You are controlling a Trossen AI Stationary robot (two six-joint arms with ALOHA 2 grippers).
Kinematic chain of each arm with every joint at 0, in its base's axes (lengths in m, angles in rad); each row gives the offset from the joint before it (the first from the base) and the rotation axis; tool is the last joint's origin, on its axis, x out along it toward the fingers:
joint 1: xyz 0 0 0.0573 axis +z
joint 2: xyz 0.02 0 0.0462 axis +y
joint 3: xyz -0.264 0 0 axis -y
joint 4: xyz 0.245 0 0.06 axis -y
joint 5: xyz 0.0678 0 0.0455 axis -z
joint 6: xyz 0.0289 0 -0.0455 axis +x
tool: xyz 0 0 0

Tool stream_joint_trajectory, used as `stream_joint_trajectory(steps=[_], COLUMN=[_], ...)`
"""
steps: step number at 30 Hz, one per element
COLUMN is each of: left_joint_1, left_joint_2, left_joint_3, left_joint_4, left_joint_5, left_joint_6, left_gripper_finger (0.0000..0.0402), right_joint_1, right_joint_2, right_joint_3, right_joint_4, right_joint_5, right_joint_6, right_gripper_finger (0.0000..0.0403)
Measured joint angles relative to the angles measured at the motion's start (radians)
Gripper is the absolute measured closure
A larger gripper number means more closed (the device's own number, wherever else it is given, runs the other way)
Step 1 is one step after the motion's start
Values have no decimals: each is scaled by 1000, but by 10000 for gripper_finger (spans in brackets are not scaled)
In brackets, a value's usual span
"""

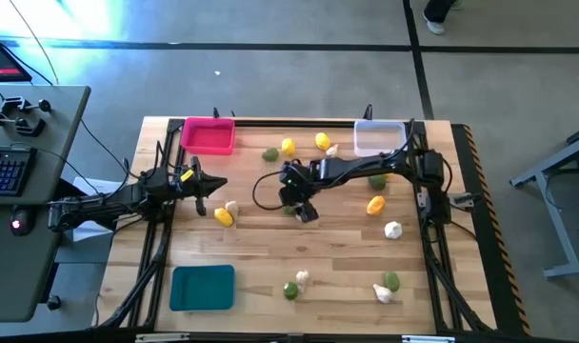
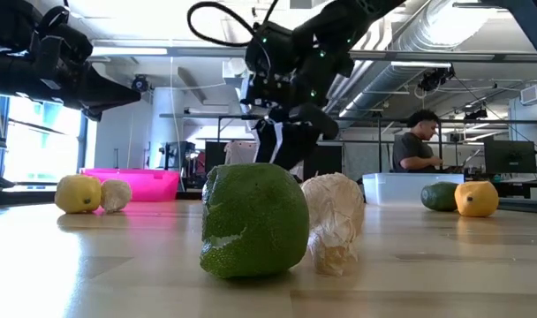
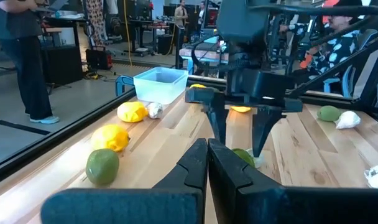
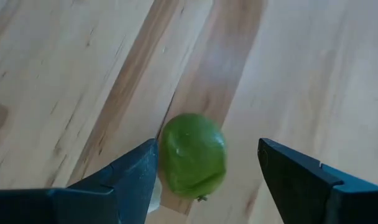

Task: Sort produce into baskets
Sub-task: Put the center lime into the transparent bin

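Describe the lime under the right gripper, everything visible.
The lime is a small round green fruit with a smooth, slightly dimpled, plastic-looking skin and a tiny dark stem nub at one end. It lies on the wooden table near mid-table, between the open fingers of the right gripper, which hangs just above it. A bit of something white shows beside it; whether the near finger touches it is unclear.

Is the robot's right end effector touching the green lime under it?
Cannot tell. In the right wrist view the lime sits between the open fingers of the right end effector: a gap on one side, but the other finger's edge meets its outline.
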Motion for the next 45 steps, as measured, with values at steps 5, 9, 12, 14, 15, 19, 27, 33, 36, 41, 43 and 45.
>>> stream_joint_trajectory(steps=[5, 9, 12, 14, 15, 19, 27, 33, 36, 41, 43, 45], left_joint_1=[0, 0, 0, 0, 0, 0, 0, 0, 0, 1, 1, 1], left_joint_2=[0, 0, 0, 0, 0, 0, 0, 0, 0, 0, 0, 0], left_joint_3=[0, 0, 0, 0, 0, 0, 0, 0, 0, 0, 0, 0], left_joint_4=[-1, -2, -5, -5, -5, -5, 2, 51, 57, 63, 63, 63], left_joint_5=[0, 0, 0, 0, -1, -2, -52, -79, -81, -111, -122, -132], left_joint_6=[0, -1, 0, 0, 0, -10, -18, -21, -25, -26, -20, -19], left_gripper_finger=[401, 402, 401, 401, 402, 401, 402, 401, 401, 401, 401, 402], right_joint_1=[2, 2, 2, 2, 2, -2, -50, -113, -166, -286, -341, -400], right_joint_2=[35, 55, 71, 70, 70, 66, 59, -15, -89, -221, -278, -331], right_joint_3=[-1, 0, -1, -1, -1, -1, 48, 72, 62, 1, -42, -92], right_joint_4=[-5, 5, 3, 4, 5, 3, -10, -69, -102, -163, -166, -156], right_joint_5=[8, 6, 6, 6, 5, 4, -96, -115, -88, -32, -2, 8], right_joint_6=[-42, -43, -42, -42, -42, -42, 49, 84, 100, 146, 162, 190], right_gripper_finger=[135, 135, 135, 141, 146, 184, 270, 272, 271, 271, 270, 270])
